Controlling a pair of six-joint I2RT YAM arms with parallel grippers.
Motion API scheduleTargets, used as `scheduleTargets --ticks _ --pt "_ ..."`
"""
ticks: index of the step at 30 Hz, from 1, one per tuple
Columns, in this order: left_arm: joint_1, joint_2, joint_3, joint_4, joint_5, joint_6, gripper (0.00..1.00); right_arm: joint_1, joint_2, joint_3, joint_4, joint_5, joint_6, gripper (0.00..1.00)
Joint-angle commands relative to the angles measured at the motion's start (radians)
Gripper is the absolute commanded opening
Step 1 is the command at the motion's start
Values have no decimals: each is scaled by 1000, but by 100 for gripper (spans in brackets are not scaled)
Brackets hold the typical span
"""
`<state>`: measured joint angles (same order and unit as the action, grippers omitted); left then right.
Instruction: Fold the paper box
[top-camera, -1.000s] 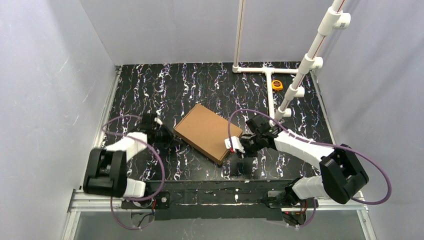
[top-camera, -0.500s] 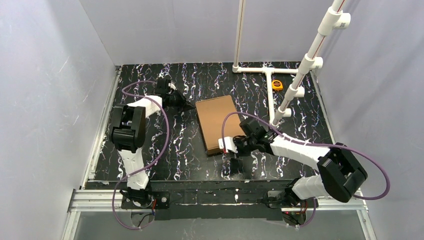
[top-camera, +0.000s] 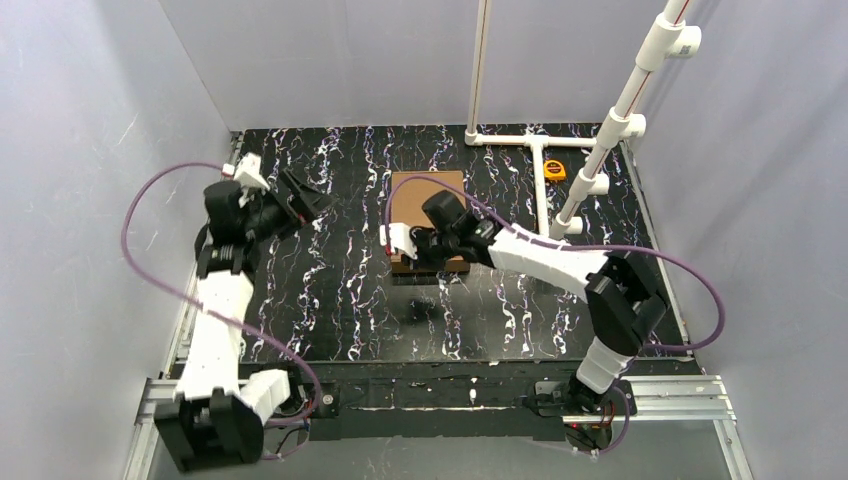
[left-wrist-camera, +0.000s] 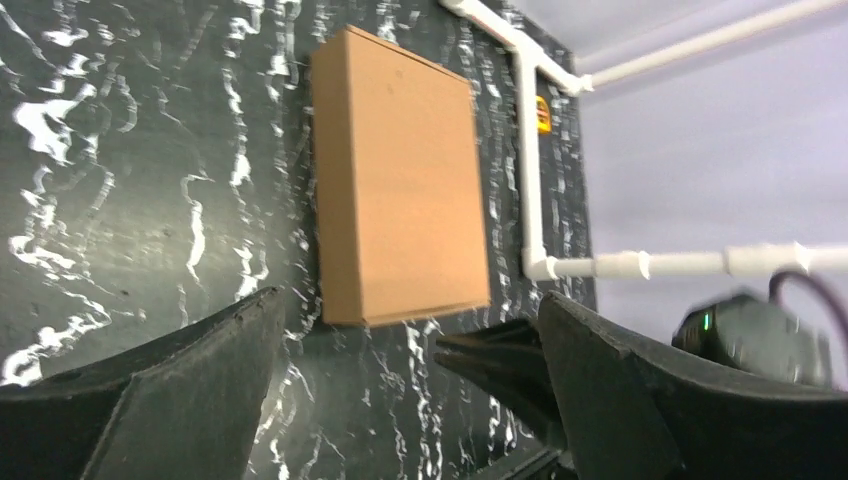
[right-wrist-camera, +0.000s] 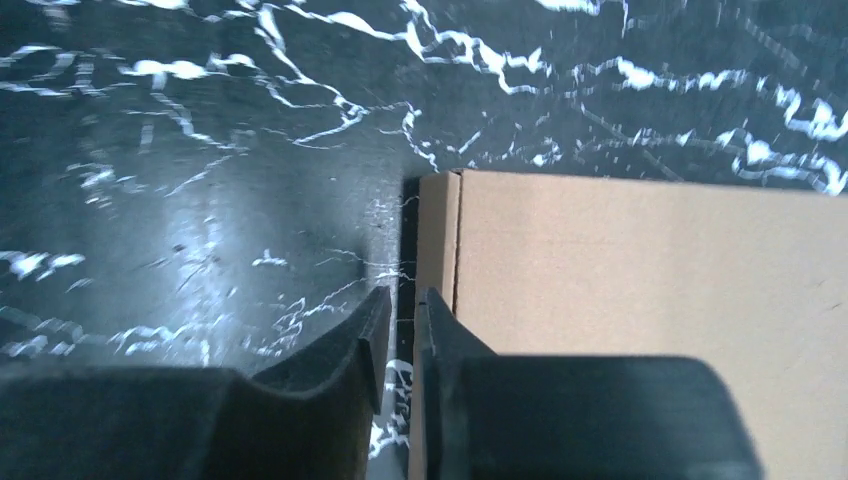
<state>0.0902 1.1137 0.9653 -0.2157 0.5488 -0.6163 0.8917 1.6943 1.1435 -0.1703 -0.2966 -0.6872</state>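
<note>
Right end effector (right-wrist-camera: 405, 300) with its two dark fingers almost together, only a thin slit between them and nothing in it. The tips sit low at a corner of the paper box (right-wrist-camera: 640, 270), one finger above the box's edge, the other just beside it over the bench (right-wrist-camera: 200, 150). The box lies flat and folded shut, a plain brown rectangle past the middle of the black, white-veined bench; from above, the right wrist covers its near end. Left end effector (left-wrist-camera: 410, 300) spread wide and holding nothing, raised over the left part of the bench, well apart from the box and aimed toward it. Just to the right of the box runs a white pipe frame (top-camera: 540, 180), with a small yellow tape measure (top-camera: 554, 170) beside it
</note>
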Motion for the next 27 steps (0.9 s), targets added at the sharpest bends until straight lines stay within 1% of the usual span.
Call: scheduleTargets --ticks 1,2,3,5,6,8,9,10,13,14,15,18,20,22,24,25,27 --pt "37 -204 -180 8 209 -21 98 -17 -94 183 -549 -251 -243 30" --pt "36 -248 -222 73 247 -66 98 -23 -121 208 -649 -277 -293 35" --pt "37 -283 -256 137 282 -122 98 -30 -157 225 -729 -283 -330 43" --pt "36 -327 -298 221 338 -220 98 -66 -250 223 -801 -277 -345 56" --pt "37 -343 -298 226 351 -249 98 -112 -305 211 -814 -278 -340 65" --pt "36 -356 -256 112 355 -233 98 -221 -423 187 -814 -309 -328 80" --pt "37 -363 -224 53 353 -201 98 -281 -476 177 -809 -329 -313 91" --pt "37 -372 -198 -4 349 -171 98 -339 -530 175 -805 -342 -286 97" --pt "37 -409 -130 -140 325 -98 98 -455 -641 191 -798 -315 -116 98" --pt "36 -419 -114 -166 327 -89 98 -484 -663 206 -810 -310 -87 98" --pt "36 -428 -101 -187 334 -92 98 -516 -685 216 -807 -302 -48 98" --pt "37 -453 -75 -227 334 -144 98 -599 -744 222 -738 -273 151 98" --pt "37 -465 -59 -260 294 -186 98 -652 -779 229 -729 -286 188 98" --pt "37 -477 -46 -282 278 -215 98 -705 -799 239 -755 -348 151 98" --pt "36 -485 -37 -306 279 -238 98 -750 -816 238 -726 -397 218 98" --pt "36 -482 -27 -324 278 -248 98 -768 -826 230 -678 -399 292 98" --pt "34 -469 -5 -369 270 -273 98 -796 -847 215 -574 -312 503 98"
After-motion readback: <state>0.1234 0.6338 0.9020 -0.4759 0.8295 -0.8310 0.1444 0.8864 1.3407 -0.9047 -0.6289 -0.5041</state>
